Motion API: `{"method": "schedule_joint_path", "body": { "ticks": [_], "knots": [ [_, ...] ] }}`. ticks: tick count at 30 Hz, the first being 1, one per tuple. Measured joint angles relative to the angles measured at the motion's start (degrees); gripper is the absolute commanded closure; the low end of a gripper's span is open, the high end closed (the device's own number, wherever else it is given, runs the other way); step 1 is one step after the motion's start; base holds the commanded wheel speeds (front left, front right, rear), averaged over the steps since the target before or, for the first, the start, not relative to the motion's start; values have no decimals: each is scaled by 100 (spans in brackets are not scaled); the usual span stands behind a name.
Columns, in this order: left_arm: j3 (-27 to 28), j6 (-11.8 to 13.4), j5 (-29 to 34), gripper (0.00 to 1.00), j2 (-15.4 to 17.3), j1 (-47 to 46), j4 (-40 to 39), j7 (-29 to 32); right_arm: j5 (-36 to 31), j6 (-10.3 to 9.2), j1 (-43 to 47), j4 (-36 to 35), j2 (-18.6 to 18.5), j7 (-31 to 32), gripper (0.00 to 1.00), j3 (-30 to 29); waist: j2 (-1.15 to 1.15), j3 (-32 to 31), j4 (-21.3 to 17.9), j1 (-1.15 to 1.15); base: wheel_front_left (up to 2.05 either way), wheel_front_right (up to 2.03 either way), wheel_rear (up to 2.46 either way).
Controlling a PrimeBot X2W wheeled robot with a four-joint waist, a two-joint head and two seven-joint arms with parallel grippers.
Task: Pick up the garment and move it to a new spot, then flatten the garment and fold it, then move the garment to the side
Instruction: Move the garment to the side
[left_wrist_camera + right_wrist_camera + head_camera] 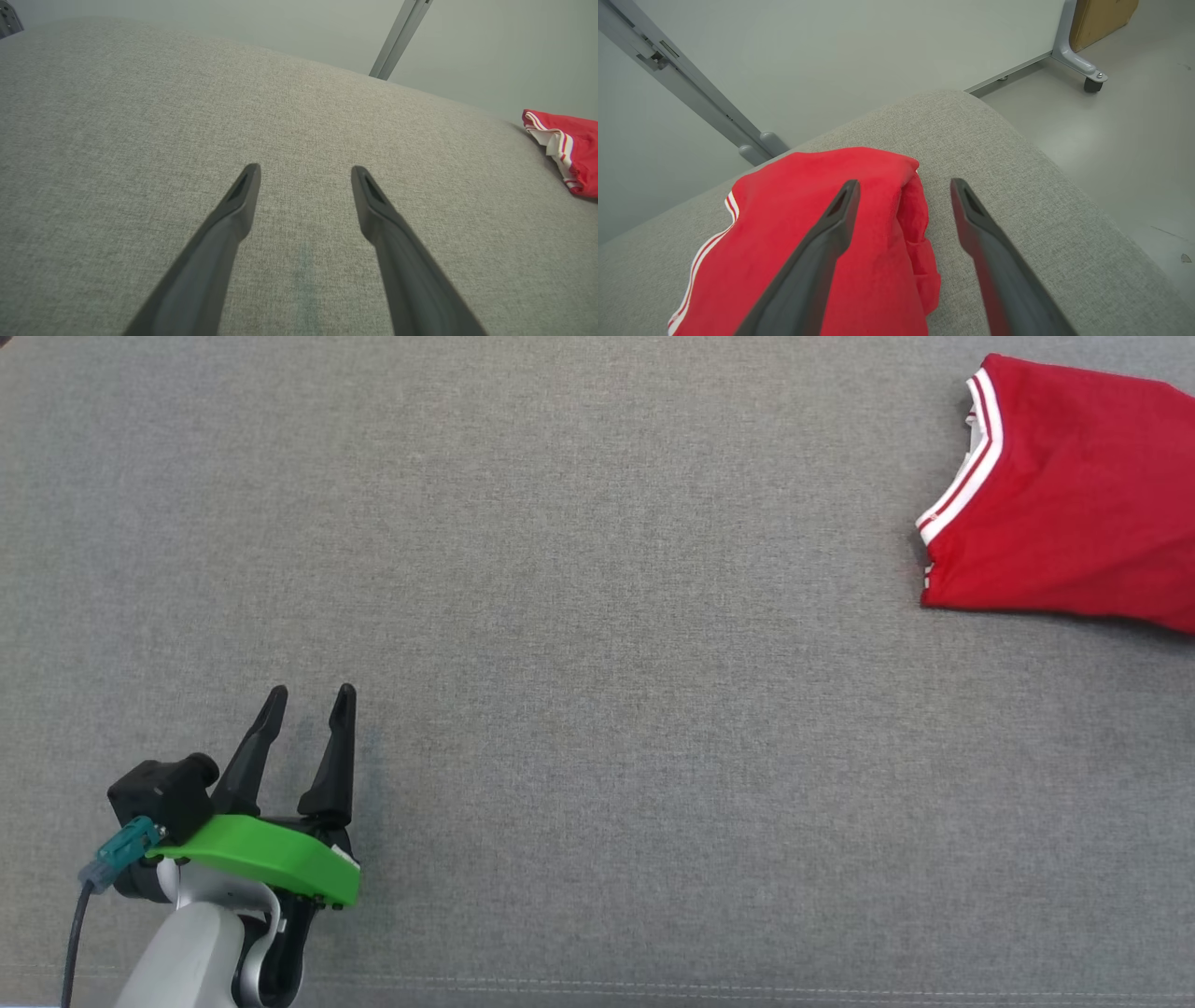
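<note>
Grey cushion [523, 616]: broad and flat, and it carries everything.
Garment [1074, 495]: red with white-striped trim. It looks folded and lies at 2 o'clock in my head view, near the cushion's right edge.
Step, as I judge it: setting it aside. I should lift my right arm straight up so nothing drags the top layer open.
Right gripper [903, 181]: jaws wide apart, gripping nothing. One prong is over the cloth's edge, the other over bare cushion. Neither touches.
Left gripper [313, 691]: at 7 o'clock, spread wide, empty, well apart from the garment.

Garment [1074, 495] runs off head view's right edge. In right wrist view, a dark finger [817, 261] covers part of it.
</note>
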Motion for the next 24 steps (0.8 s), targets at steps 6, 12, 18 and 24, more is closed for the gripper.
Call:
{"method": "schedule_joint_path", "body": {
  "ticks": [6,12,18,24],
  "knots": [
    [121,0,14,0,5,1,70,0,-338,1,-5,-299,119,-833,0,48,0,-152,-146,0,0,0,0],
    [363,3,31,0,-4,3,65,0,-1061,3,38,-750,101,-1715,0,325,0,-398,-292,0,0,0,0],
    [700,82,45,0,-23,31,166,0,-1482,3,532,-1177,328,-2027,0,655,0,-697,-412,0,0,0,0],
    [813,160,293,0,-43,415,326,0,-1816,3,1200,-1552,917,-1962,0,1056,0,-1021,-484,0,0,0,0]
  ]
}}
